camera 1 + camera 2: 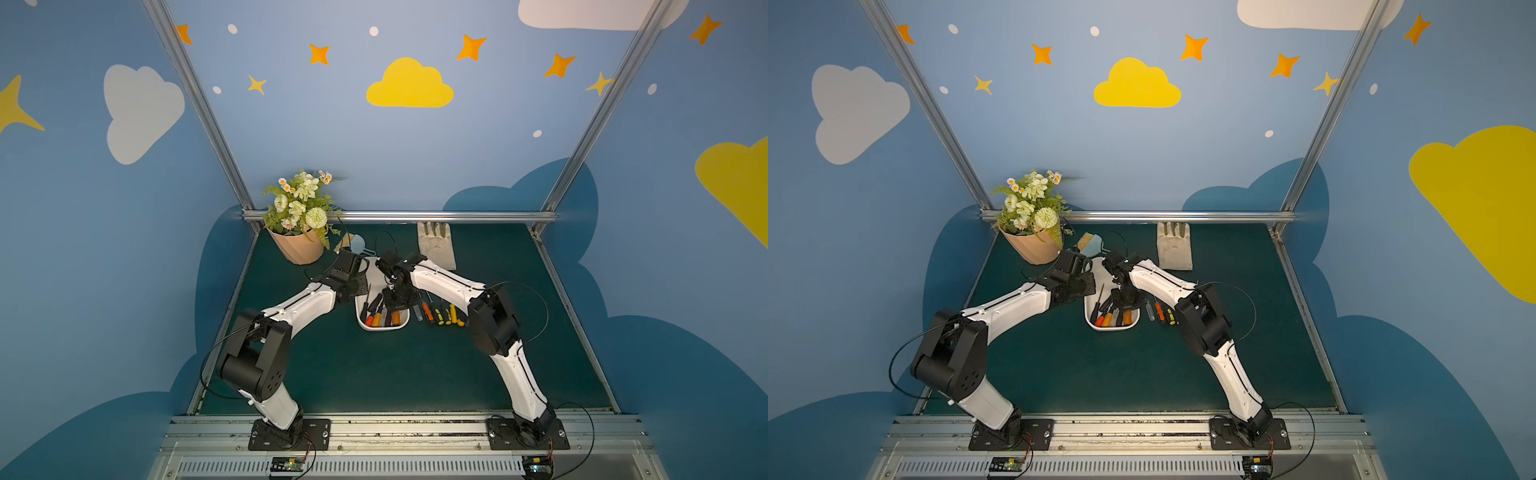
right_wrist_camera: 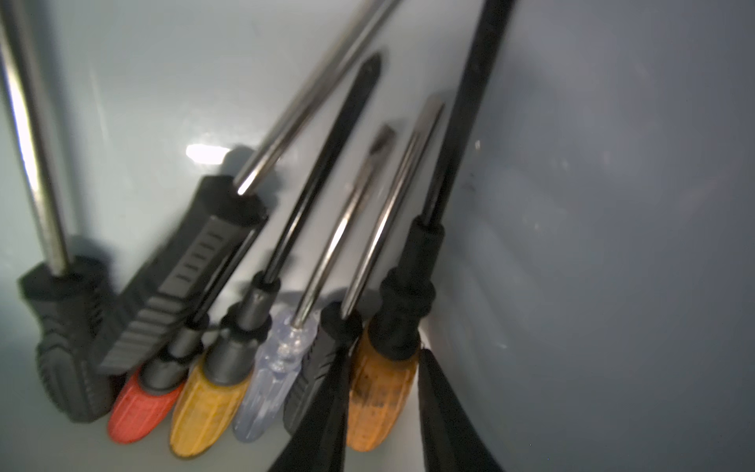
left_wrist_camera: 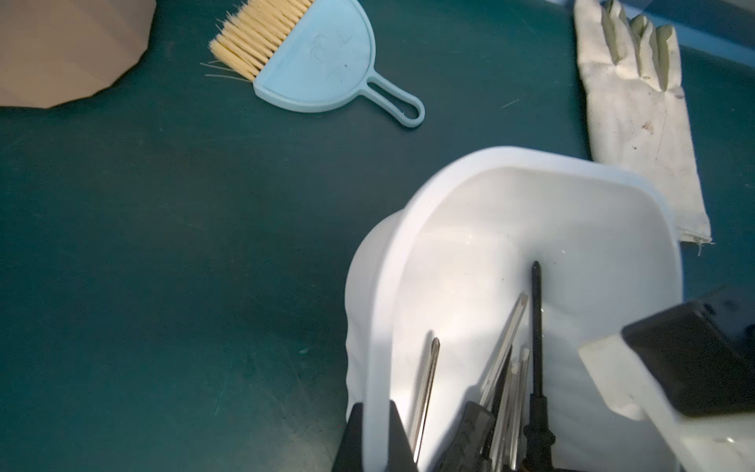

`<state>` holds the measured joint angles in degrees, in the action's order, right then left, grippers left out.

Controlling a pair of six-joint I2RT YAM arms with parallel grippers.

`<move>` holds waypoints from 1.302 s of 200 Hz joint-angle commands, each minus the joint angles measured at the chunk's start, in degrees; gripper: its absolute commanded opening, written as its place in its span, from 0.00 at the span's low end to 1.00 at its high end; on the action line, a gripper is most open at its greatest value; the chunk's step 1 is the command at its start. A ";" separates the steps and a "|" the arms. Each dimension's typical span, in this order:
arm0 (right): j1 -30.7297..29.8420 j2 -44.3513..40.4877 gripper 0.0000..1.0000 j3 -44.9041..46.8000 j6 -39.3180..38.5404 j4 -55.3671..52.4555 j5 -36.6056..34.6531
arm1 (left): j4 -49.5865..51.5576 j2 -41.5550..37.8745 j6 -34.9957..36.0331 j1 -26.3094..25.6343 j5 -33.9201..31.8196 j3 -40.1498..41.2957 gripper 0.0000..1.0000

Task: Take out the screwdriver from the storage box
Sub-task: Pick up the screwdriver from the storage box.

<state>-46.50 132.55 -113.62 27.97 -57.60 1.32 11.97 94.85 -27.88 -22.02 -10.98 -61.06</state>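
White storage box rim pinched by left tool; right tool, wrist pitched down inside, straddles orange-handled screwdriver.

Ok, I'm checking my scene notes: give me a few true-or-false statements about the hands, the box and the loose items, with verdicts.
1. The left hand grips the storage box by its rim. True.
2. The right hand straddles the red-handled screwdriver. False: it straddles the orange-handled screwdriver next to the box wall.
3. Several screwdrivers lie on the mat beside the box. True.
4. The glove lies inside the box. False: it lies on the mat, behind the box.
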 commanded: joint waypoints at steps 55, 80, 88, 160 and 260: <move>-0.18 8.66 0.34 -3.42 -0.93 -6.27 3.77 | -1.95 -2.61 -1.10 0.14 0.62 -1.66 0.02; -1.08 10.18 0.37 -5.98 -2.81 -11.03 -3.08 | -1.86 -2.79 -0.96 0.15 0.19 -1.63 0.02; -1.47 10.43 0.39 -6.13 -3.09 -12.25 -6.67 | -1.84 -2.90 -1.00 0.15 0.09 -1.64 0.02; -0.84 9.56 0.43 -3.45 -3.52 -9.34 -0.36 | -1.68 -3.21 -1.16 0.16 -0.66 -1.52 0.02; -1.76 6.23 0.16 -0.48 -4.03 -6.83 -3.22 | -1.60 -3.53 -1.13 0.14 -1.09 -1.57 0.02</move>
<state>-48.21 137.80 -119.13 24.36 -64.73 2.81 13.30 94.37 -28.95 -22.20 -11.84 -61.06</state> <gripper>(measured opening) 0.292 0.082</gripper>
